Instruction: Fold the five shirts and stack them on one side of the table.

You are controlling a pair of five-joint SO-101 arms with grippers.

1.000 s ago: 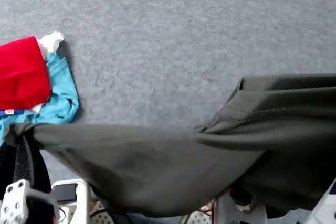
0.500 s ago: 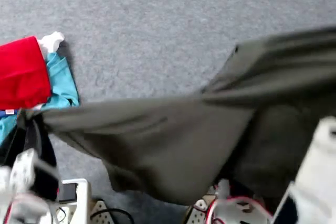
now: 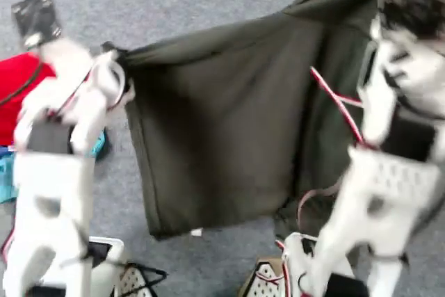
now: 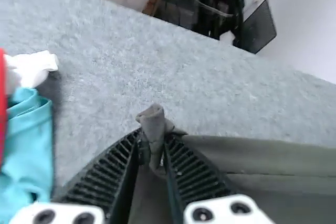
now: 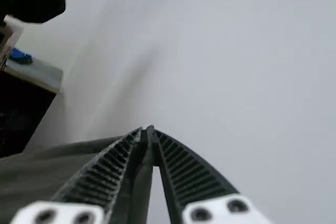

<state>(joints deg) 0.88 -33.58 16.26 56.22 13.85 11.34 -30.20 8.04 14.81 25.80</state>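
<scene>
So the dark olive-green cotton shirt (image 3: pixel 222 130) is up in the air right now, stretched like a banner over the grey felt surface (image 3: pixel 208 12). In the high view it runs from about 9 o'clock to 1 o'clock, with its lower edge hanging loose toward 6. The left pincer (image 4: pixel 152 137) is clamped on a little bunched-up corner of it. The right pincer (image 5: pixel 147 132) is pinched tight on the thin fabric edge at the other end, lifted high. Over at 9 o'clock on the surface sits the pile: a red folded shirt (image 3: pixel 10 102), a teal shirt (image 4: pixel 23 145) right beside it and a bit of white cloth (image 4: pixel 31 69) poking out. My take on handling: this thing is light, floppy and totally limp, so it'll sag wherever it isn't held and won't keep a crease by itself. Corners or shoulder seams look like the spots to grab. A small pinch like the left one could slip if the arms pull too far apart.
</scene>
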